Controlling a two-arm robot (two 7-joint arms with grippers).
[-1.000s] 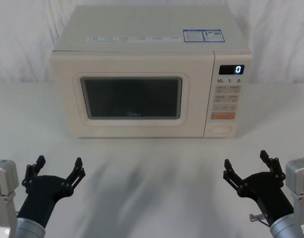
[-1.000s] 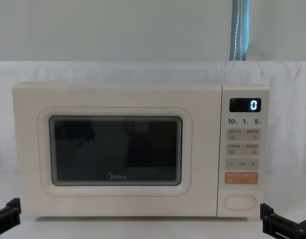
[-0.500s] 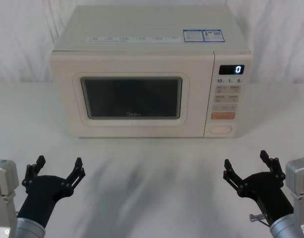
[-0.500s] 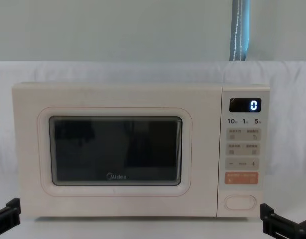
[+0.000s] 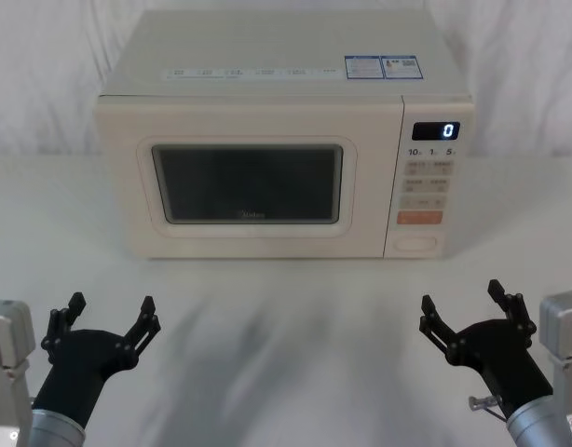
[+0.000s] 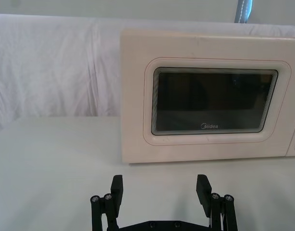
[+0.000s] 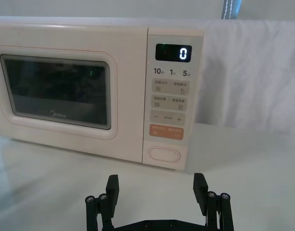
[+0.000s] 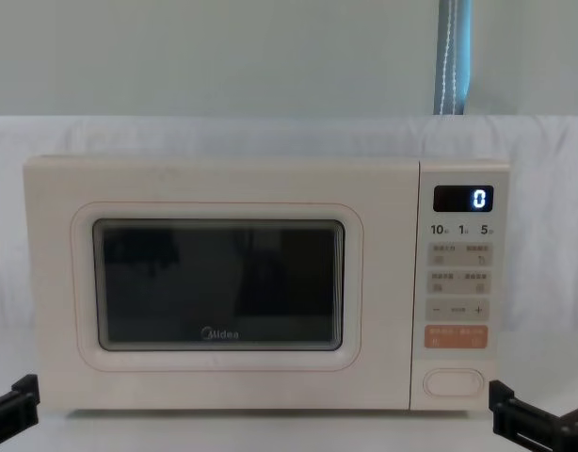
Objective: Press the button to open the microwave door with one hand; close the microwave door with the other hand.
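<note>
While the cream microwave door with its dark glass window sat shut at the far side of the white table, the wide cream-white pill-shaped button lay at the panel's lower right; the black left claw and black right claw hovered near, fingers apart.

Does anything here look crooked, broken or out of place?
Nothing stands out. The microwave door sits flush and shut, the button looks intact, and the left pincer and right pincer wait open in front.

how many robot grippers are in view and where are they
2. The left gripper hovers over the table before the microwave door, jaws open; the right gripper hovers before the button, jaws open.
</note>
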